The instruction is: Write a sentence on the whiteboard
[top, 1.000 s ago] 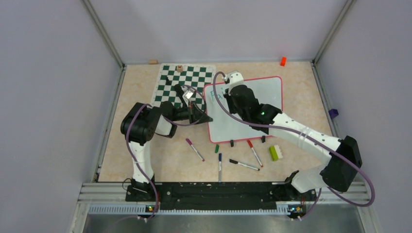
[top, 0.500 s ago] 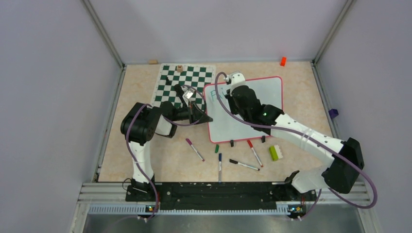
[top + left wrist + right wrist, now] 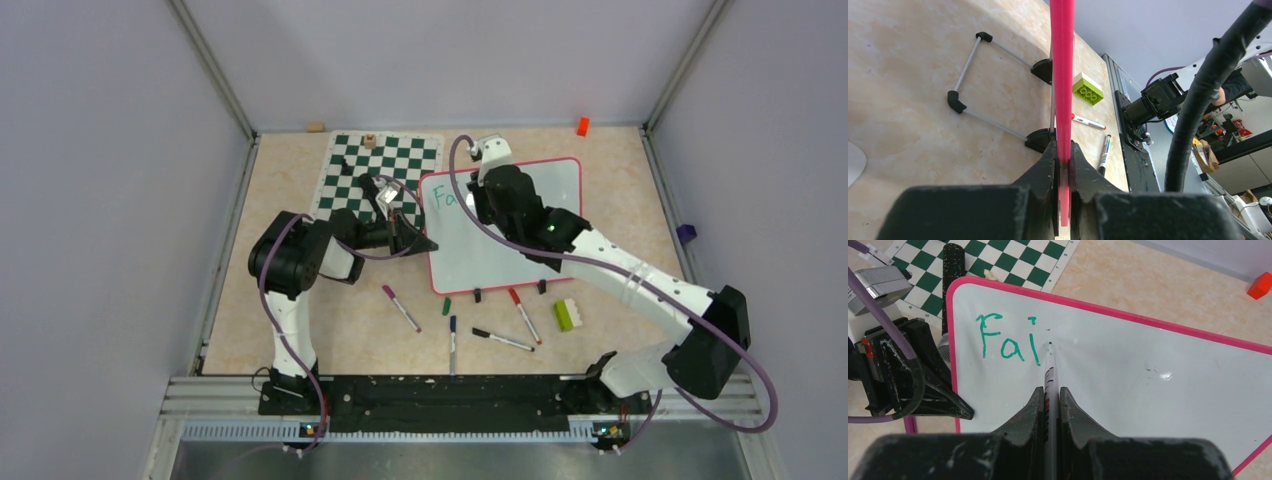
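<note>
Since 1 s ago the right arm's wrist has slid toward 2 o'clock across the glossy white, pink-red-framed whiteboard (image 3: 470,262), uncovering more of the teal-green handwritten sentence (image 3: 1007,342) in top cam. Left arm and board: no shift seen.

Text so far, per right wrist cam: "Fai", at the board's top-left corner.

Right gripper (image 3: 1050,390): fingers clenched on a slim white-barrelled marker (image 3: 1050,367). Dark tip is on the board, just at 3 o'clock of the "i".

Left gripper (image 3: 1063,147): fingers pinched on the pink frame at the board's 9 o'clock edge. Frame runs straight up between them in left wrist cam.

Board posn (top cam): just 2 o'clock of table centre, propped on a grey wire stand w/ black feet (image 3: 1039,140). Tilt angle: can't tell.

Green-and-white checkered chess mat (image 3: 385,165): at 10 o'clock of the board, just beside it.

Loose on the beige marbled tabletop (image 3: 300,300), at 6 o'clock of the board:
- purple-capped marker (image 3: 401,308)
- blue marker (image 3: 452,343)
- black-capped marker (image 3: 503,340)
- red-capped marker (image 3: 525,316)
- small green cap (image 3: 446,306)

Lime-green-and-white stud brick (image 3: 569,314): at 5 o'clock of the board. Orange-red block (image 3: 582,126): at 1 o'clock, by the back wall.
</note>
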Robot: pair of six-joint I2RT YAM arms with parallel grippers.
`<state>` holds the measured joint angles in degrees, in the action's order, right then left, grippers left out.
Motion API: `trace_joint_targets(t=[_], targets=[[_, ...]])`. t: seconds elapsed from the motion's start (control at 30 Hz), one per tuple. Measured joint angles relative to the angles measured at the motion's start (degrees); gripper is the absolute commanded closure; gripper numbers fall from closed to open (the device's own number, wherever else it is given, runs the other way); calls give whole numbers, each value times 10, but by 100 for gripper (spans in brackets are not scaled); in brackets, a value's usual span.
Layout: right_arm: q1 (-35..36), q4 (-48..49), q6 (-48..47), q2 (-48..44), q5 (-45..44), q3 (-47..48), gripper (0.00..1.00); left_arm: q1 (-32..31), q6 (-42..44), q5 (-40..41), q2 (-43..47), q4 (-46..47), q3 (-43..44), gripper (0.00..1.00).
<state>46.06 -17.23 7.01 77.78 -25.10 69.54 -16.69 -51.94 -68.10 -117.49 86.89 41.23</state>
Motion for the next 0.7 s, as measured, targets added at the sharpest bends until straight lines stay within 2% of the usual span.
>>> trace_joint_targets(t=[0.7], targets=[[-9, 0, -14, 16, -8, 0, 100, 0, 0, 0, 0, 0, 0, 100]])
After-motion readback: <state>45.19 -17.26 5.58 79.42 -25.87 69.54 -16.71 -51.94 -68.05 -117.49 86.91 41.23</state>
